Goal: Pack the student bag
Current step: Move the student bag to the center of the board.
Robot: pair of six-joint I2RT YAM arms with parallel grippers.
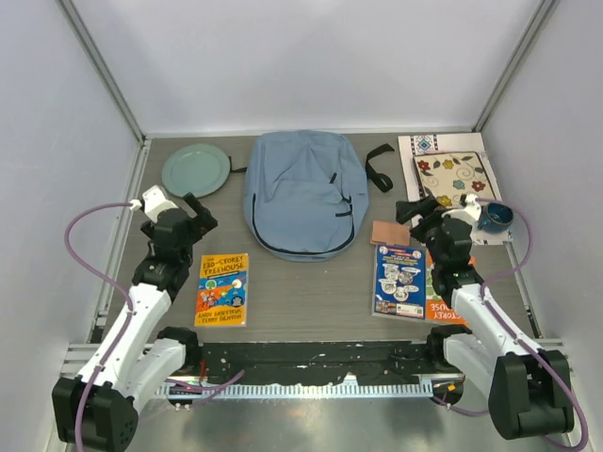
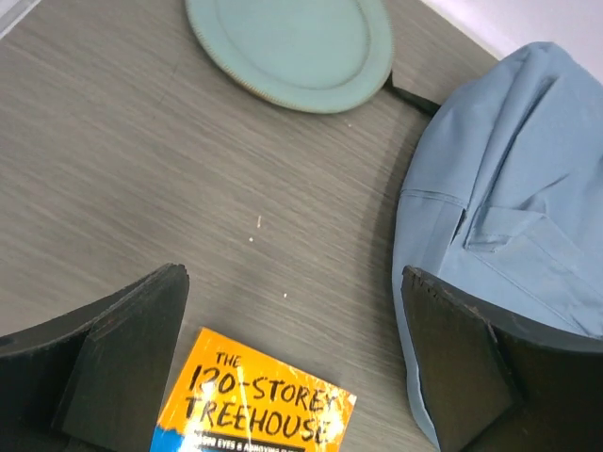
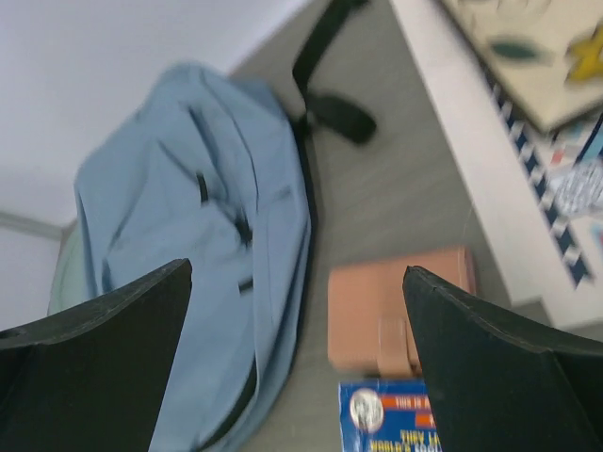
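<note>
Teal plate (image 2: 292, 47), student bag (image 2: 509, 207), orange book (image 2: 254, 410) — jaws spread wide

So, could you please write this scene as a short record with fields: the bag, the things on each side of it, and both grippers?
bag: student bag, lying flat in the middle
left of bag: teal plate; orange book nearer the arms
right of bag: brown pouch; blue book; blue mug at the near corner of the patterned mat
left gripper: open, empty, between orange book and teal plate
right gripper: open, empty, near brown pouch
status: all listed items lie outside the bag
</note>
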